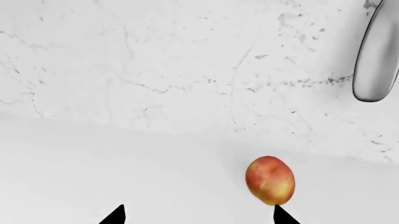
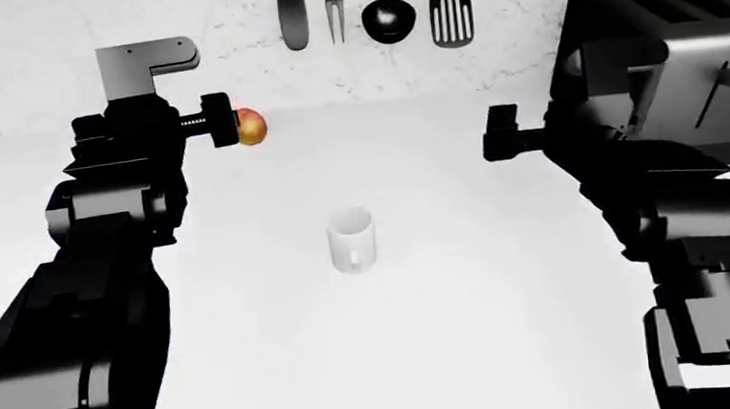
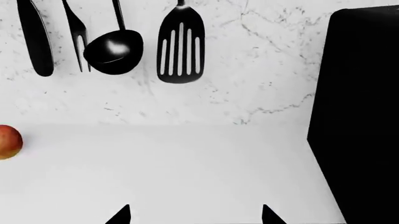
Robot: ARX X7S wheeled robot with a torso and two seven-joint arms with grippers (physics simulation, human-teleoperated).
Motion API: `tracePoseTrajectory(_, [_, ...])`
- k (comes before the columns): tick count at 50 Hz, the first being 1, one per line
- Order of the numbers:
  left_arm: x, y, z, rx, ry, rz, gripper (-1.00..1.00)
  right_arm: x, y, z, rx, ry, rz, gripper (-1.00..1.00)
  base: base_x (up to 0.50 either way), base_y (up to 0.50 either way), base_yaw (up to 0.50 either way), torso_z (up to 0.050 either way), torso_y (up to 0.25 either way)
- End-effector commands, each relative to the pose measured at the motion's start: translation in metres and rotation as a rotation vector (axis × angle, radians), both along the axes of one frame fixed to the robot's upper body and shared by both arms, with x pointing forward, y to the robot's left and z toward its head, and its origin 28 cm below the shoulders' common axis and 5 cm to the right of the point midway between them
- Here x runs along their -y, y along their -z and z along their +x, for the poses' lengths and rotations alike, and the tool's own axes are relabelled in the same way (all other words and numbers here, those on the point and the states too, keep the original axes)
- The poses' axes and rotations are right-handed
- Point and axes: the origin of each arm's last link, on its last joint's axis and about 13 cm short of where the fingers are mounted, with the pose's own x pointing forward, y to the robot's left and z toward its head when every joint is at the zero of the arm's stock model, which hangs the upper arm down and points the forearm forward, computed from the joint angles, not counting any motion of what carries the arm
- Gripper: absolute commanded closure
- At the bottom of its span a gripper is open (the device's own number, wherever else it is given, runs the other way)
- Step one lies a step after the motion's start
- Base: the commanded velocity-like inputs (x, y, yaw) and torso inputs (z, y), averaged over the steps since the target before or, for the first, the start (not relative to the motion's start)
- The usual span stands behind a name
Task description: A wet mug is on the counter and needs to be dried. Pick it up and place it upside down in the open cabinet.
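Note:
The small white mug [image 2: 352,238] stands upright mid-counter [image 2: 459,346], its handle toward me, and neither gripper touches it. My left gripper [image 1: 198,215] is held up to the mug's far left, facing the wall. It is open, its black fingertips [image 1: 116,215] wide apart with nothing between them. My right gripper [image 3: 194,215] hovers to the mug's far right by the toaster. It is open and empty too. In the head view both grippers [image 2: 216,120] [image 2: 503,135] sit beyond the mug. The mug shows in neither wrist view. The open cabinet is out of view.
An orange-red fruit [image 2: 250,127] [image 1: 270,180] lies near the wall just ahead of one left fingertip. A large black toaster [image 2: 672,54] [image 3: 361,116] fills the back right. Black utensils [image 2: 373,8] [image 3: 181,44] hang on the marbled wall.

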Motion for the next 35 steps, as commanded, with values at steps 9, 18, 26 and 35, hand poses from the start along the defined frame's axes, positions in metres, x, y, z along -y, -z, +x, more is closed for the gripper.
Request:
tracePoseTrajectory(9, [0.0, 0.0, 0.0, -0.005, 0.0, -0.002, -1.0, -0.081, -0.019, -0.027, -0.041, -0.462, 0.101, -1.0, 0.0, 0.0, 0.0, 0.0, 0.0])
tracePoseTrajectory(18, [0.0, 0.0, 0.0, -0.005, 0.0, -0.002, -1.0, -0.089, -0.017, -0.028, -0.064, -0.518, 0.115, -1.0, 0.0, 0.0, 0.0, 0.0, 0.0])
tracePoseTrajectory(26, [0.0, 0.001, 0.0, -0.006, -0.005, 0.001, -1.0, -0.089, -0.018, -0.032, -0.105, -0.57, 0.166, -1.0, 0.0, 0.0, 0.0, 0.0, 0.0])
tracePoseTrajectory(35, [0.0, 0.001, 0.0, -0.009, -0.012, -0.002, -1.0, -0.079, -0.069, -0.072, -0.187, -0.592, 0.057, -1.0, 0.0, 0.0, 0.0, 0.0, 0.001])
